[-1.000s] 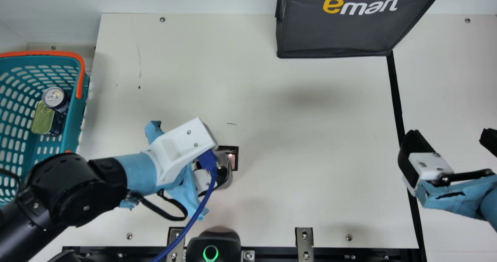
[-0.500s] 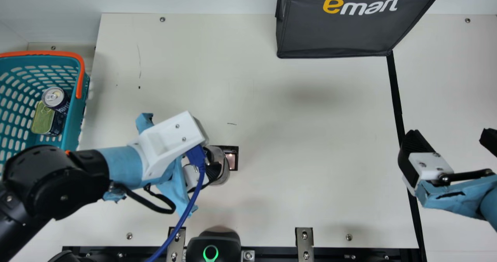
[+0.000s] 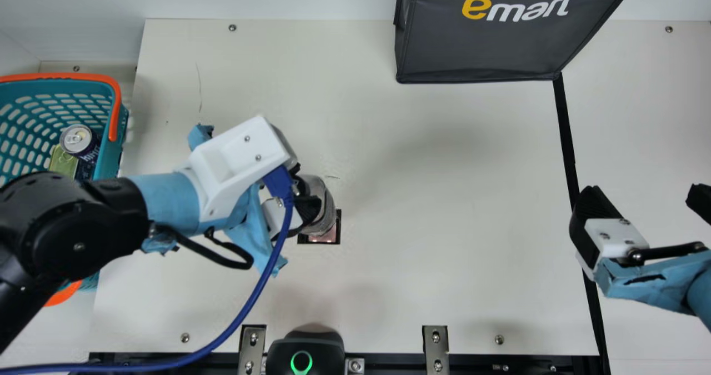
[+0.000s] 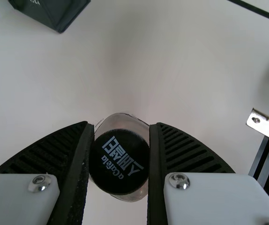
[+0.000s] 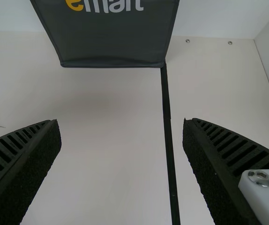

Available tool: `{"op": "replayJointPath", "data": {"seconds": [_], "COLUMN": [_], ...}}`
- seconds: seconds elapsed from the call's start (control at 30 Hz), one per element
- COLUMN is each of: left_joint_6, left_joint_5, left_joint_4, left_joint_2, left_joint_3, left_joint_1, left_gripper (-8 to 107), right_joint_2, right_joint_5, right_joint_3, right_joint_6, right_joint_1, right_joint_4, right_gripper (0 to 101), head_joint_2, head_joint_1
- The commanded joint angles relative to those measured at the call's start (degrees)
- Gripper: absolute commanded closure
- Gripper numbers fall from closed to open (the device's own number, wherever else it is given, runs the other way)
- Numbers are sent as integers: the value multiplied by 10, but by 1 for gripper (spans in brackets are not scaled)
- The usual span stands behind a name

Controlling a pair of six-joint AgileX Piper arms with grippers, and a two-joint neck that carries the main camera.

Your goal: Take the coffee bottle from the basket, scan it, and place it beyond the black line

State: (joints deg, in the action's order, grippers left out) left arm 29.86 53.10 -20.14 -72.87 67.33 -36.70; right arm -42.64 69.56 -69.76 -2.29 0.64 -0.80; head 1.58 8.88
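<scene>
Main view: the coffee bottle (image 3: pixel 326 200) is out of the basket (image 3: pixel 110 155) and held by the left end effector (image 3: pixel 304 190), over or just beside the framed scan window (image 3: pixel 331 235) in the worktop (image 3: pixel 439 208). The black line (image 3: pixel 569 153) runs well apart, on the right arm's side. The right end effector (image 3: pixel 643 190) is at that line, far nearer to it than the bottle is.

Left wrist view: both fingers are narrowed on the bottle. Its cap (image 4: pixel 120 180) faces the camera nearly end-on, so the long axis is judged well tilted, leading away from the wrist. Whether the scan has registered cannot be told.

Right wrist view: fingers wide apart, empty. The coming carry is judged to be rightward, short of the line.
</scene>
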Motion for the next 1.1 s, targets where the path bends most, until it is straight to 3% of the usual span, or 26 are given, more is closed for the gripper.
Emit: {"op": "replayJointPath", "data": {"seconds": [0.0,0.43,1.07], "left_joint_6": [-9,-67,-125], "left_joint_5": [-5,-46,-96], "left_joint_4": [5,41,83], "left_joint_2": [-9,-86,-179], "left_joint_3": [12,83,145], "left_joint_1": [-7,-63,-113], "left_gripper": [89,89,89], "right_joint_2": [0,0,0], "right_joint_5": [0,0,0], "right_joint_3": [0,0,0], "right_joint_6": [0,0,0], "right_joint_1": [0,0,0], "right_joint_4": [0,0,0], "right_gripper": [10,10,10], "head_joint_2": [0,0,0], "head_joint_1": [-10,-10,-10]}}
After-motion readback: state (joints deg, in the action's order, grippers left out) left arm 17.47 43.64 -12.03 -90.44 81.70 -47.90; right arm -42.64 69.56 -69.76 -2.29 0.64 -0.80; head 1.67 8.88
